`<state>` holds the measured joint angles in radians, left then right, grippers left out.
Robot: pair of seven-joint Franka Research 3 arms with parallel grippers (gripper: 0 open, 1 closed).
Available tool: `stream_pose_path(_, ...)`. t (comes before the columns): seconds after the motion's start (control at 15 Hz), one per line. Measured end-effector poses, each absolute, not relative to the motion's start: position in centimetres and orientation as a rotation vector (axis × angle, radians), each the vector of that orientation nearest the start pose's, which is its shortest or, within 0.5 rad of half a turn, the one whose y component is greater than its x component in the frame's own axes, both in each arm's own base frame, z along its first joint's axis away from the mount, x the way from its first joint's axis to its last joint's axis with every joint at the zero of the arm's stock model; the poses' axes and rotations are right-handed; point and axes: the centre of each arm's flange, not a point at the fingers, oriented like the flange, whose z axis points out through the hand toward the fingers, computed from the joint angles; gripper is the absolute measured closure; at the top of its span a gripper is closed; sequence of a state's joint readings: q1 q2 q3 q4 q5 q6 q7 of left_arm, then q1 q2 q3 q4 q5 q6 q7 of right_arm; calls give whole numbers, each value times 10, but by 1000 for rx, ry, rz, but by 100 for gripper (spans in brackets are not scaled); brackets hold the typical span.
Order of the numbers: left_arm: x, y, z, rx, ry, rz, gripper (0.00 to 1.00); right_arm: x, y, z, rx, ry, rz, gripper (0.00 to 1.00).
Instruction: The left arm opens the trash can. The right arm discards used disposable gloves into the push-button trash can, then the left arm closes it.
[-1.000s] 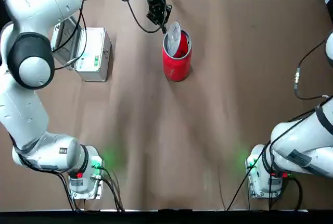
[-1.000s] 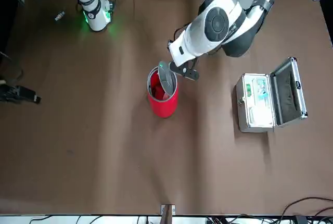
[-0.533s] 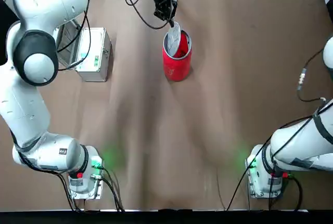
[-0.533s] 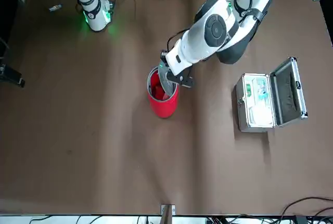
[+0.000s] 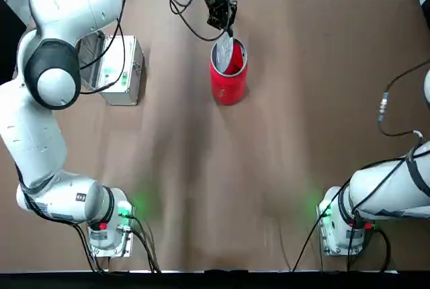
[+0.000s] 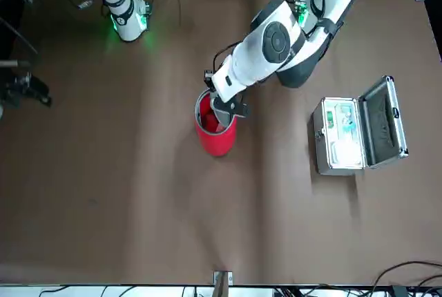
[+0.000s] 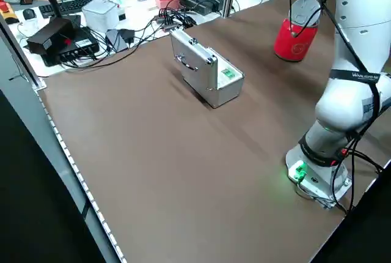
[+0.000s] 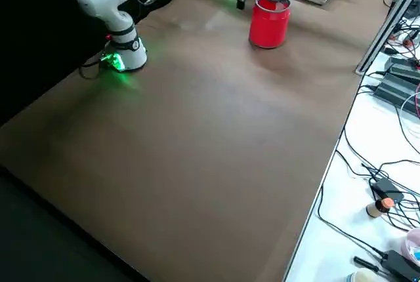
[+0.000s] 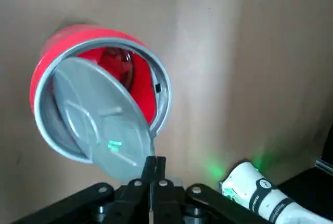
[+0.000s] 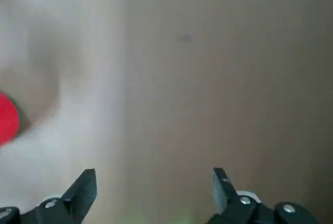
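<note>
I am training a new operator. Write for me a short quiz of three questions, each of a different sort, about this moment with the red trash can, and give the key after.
1. True or false: the lid of the trash can is fully shut.
2. Which gripper is at the lid's raised edge? A) left gripper B) right gripper
3. Fill in: the jaws of the left gripper are ____.

Key: 1. False, the lid stands tilted and the red inside shows. 2. A; its tip is at the lid's edge, whether touching is unclear, while the right gripper hangs open over bare table. 3. Shut.
</note>
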<state>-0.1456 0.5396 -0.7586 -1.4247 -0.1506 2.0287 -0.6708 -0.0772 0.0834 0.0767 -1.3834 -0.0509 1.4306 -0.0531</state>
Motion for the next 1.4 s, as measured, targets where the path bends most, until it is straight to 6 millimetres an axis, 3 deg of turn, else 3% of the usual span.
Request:
stream_pose_path(0.2, 505, -492, 468, -3598, 125, 358, 99, 551, -19, 664, -3185, -93, 59, 1)
stream_pose_path(0.8, 495, -504, 462, -3572, 119, 358, 99, 556, -18, 662, -3187, -109, 11, 1)
stream_pose_path(1.4, 499, -498, 460, -3539, 127, 338, 99, 556, -5, 668, -3185, -157, -19, 1)
